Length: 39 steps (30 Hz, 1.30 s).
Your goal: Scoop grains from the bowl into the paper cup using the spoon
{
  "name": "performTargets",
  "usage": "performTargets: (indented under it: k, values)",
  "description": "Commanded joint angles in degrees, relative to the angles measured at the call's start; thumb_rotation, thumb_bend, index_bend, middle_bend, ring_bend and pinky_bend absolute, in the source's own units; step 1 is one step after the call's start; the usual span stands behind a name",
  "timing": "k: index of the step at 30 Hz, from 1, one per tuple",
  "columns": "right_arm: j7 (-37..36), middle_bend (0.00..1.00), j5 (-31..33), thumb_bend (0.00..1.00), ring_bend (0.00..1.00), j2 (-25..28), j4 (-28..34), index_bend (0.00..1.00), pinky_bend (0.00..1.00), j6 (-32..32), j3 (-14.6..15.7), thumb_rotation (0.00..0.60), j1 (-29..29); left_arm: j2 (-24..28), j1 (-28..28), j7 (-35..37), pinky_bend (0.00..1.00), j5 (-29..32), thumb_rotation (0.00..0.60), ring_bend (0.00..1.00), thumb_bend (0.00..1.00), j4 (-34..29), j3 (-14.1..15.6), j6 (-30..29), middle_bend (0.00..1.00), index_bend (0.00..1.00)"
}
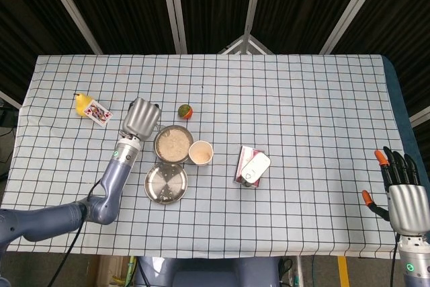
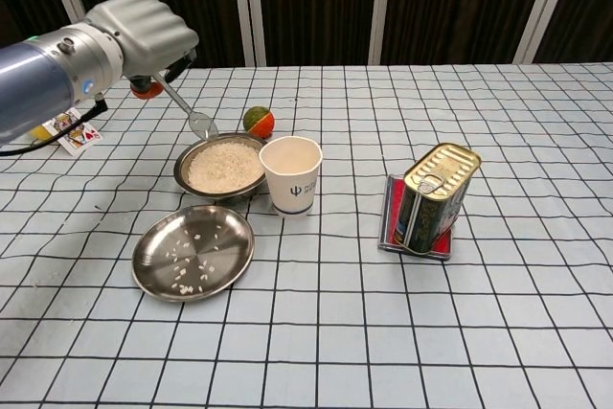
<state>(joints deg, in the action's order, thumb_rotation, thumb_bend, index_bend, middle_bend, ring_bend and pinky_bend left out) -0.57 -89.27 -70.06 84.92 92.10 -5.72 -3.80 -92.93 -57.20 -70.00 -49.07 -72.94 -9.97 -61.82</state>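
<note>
A metal bowl (image 2: 221,167) (image 1: 173,144) full of pale grains sits left of centre. A white paper cup (image 2: 291,174) (image 1: 201,152) stands right beside it, touching or nearly so. My left hand (image 2: 144,30) (image 1: 141,117) hovers over the bowl's far left rim and grips a metal spoon (image 2: 188,113). The spoon slants down with its scoop just above the grains at the bowl's back edge. In the head view the hand hides most of the spoon. My right hand (image 1: 403,196) stays raised at the table's right edge, fingers spread, holding nothing.
An empty steel plate (image 2: 192,251) with stray grains lies in front of the bowl. A small orange-green ball (image 2: 258,121) sits behind the bowl. A tin can (image 2: 433,198) stands on a red card to the right. A playing card (image 2: 73,130) and a yellow toy (image 1: 81,103) lie far left.
</note>
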Motion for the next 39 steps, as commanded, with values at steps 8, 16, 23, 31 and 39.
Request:
performTargets:
  k: [8, 16, 23, 31, 39]
  values:
    - [-0.5, 0.0, -0.3, 0.33, 0.0, -0.2, -0.3, 0.0, 0.0, 0.4, 0.0, 0.6, 0.1, -4.3, -4.8, -3.0, 1.0, -5.3, 0.6, 1.0, 0.44, 7.9, 2.7, 3.9, 1.0, 0.54]
    - [-0.6, 0.0, -0.3, 0.33, 0.0, -0.2, -0.4, 0.0, 0.0, 0.5, 0.0, 0.6, 0.2, -5.2, -5.4, -2.9, 1.0, -8.1, 0.6, 1.0, 0.44, 11.5, 4.9, 5.7, 1.0, 0.54]
    - [-0.6, 0.0, -0.3, 0.33, 0.0, -0.2, -0.4, 0.0, 0.0, 0.5, 0.0, 0.6, 0.1, -4.8, -5.3, -0.2, 1.0, -10.1, 0.6, 1.0, 0.44, 13.4, 5.2, 6.4, 1.0, 0.54]
    - [-0.6, 0.0, -0.3, 0.33, 0.0, -0.2, -0.4, 0.0, 0.0, 0.5, 0.0, 0.6, 0.2, -4.3, -5.4, 1.8, 1.0, -13.9, 0.6, 1.0, 0.44, 14.5, 6.6, 7.4, 1.0, 0.54]
    - [-0.7, 0.0, -0.4, 0.33, 0.0, -0.2, -0.4, 0.0, 0.0, 0.6, 0.0, 0.6, 0.2, -3.0, -5.9, 2.2, 1.0, -17.3, 0.6, 1.0, 0.44, 14.5, 8.2, 8.8, 1.0, 0.54]
